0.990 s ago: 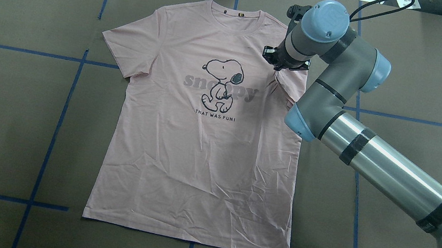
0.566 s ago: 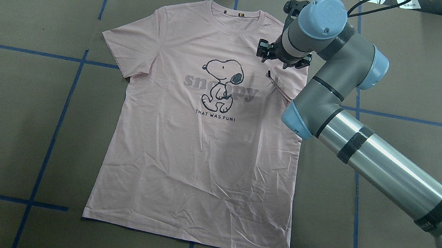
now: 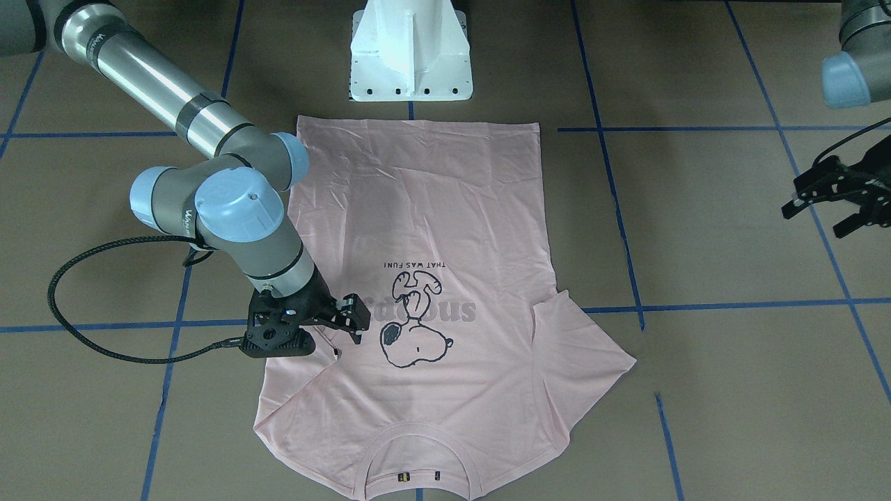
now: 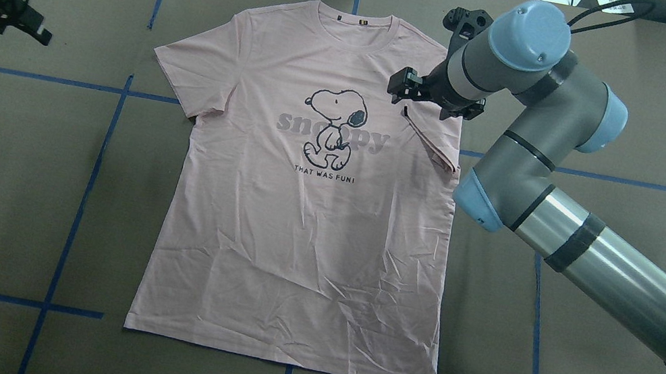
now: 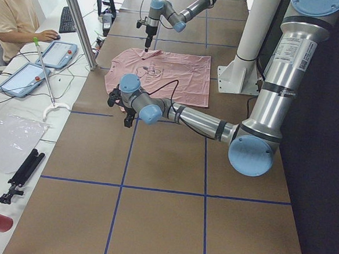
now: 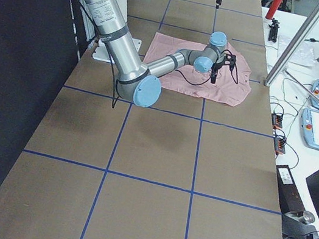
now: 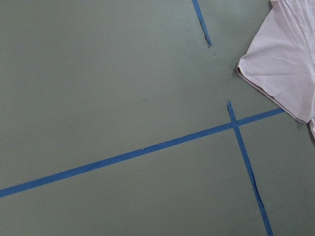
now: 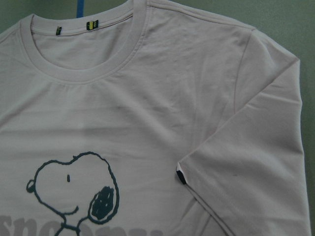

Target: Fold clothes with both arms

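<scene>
The pale pink T-shirt (image 4: 303,237) lies flat and face up on the brown table, Snoopy print (image 4: 333,125) showing, collar at the far side. Its sleeve on the overhead view's right (image 4: 434,140) is folded inward onto the chest, small black tag (image 8: 181,175) showing. My right gripper (image 4: 434,100) hovers just above that folded sleeve, open and empty; it also shows in the front view (image 3: 330,325). My left gripper (image 3: 825,205) is open and empty, off the shirt beyond the spread sleeve (image 4: 189,69), and also shows at the overhead view's left edge (image 4: 26,23). The left wrist view shows only that sleeve's tip (image 7: 285,64).
The white pedestal base (image 3: 411,56) stands at the shirt's hem side. Blue tape lines (image 4: 96,172) cross the brown table cover. In the left side view an operator (image 5: 14,17) sits at a bench with tablets (image 5: 58,52).
My right gripper let go of the folded sleeve, which settled flat, and the arm rose a little. My left gripper came into the overhead view at the left edge.
</scene>
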### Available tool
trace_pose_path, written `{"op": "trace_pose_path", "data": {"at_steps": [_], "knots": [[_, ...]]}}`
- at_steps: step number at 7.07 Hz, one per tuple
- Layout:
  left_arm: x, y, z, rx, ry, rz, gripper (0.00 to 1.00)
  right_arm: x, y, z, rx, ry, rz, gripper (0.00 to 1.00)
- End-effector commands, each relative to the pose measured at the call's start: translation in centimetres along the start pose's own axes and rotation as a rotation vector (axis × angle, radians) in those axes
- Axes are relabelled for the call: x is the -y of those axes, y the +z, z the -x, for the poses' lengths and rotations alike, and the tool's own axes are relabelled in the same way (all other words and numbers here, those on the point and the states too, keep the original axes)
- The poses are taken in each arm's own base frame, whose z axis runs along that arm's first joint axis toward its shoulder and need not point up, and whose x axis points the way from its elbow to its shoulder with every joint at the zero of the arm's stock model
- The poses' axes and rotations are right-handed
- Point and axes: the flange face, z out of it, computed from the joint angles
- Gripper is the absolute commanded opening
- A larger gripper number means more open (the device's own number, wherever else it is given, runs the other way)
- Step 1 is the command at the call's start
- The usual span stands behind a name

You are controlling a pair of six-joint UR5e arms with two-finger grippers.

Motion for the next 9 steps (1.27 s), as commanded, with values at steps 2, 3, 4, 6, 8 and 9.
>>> {"op": "trace_pose_path", "data": {"at_steps": [2,3,4,6,8,9], "knots": [[4.9,10.8,-5.7,0.033,-0.047,-0.063,0.99,-1.9,-4.0,-3.2,0.058,0.005,0.023,1.0],[4.9,12.7,-8.6,0.004,-0.026,-0.059,0.96,-2.9,-4.4,-5.1,0.047,0.009,0.014,1.0],[6.3,13.4,-10.4,0.038,-0.017,-0.106,0.87,-3.0,-4.0,-5.4,0.04,0.01,0.018,1.0],[6.0,14.2,-10.5,0.069,-0.011,-0.129,0.42,-3.1,-4.2,-5.2,0.044,0.009,0.016,1.0],[6.3,14.9,-9.2,0.115,-0.017,-0.156,0.28,-3.1,-4.0,-5.4,0.04,0.011,0.018,1.0],[6.4,14.8,-9.3,0.114,-0.016,-0.157,0.0,-3.0,-3.9,-5.5,0.037,0.013,0.018,1.0]]}}
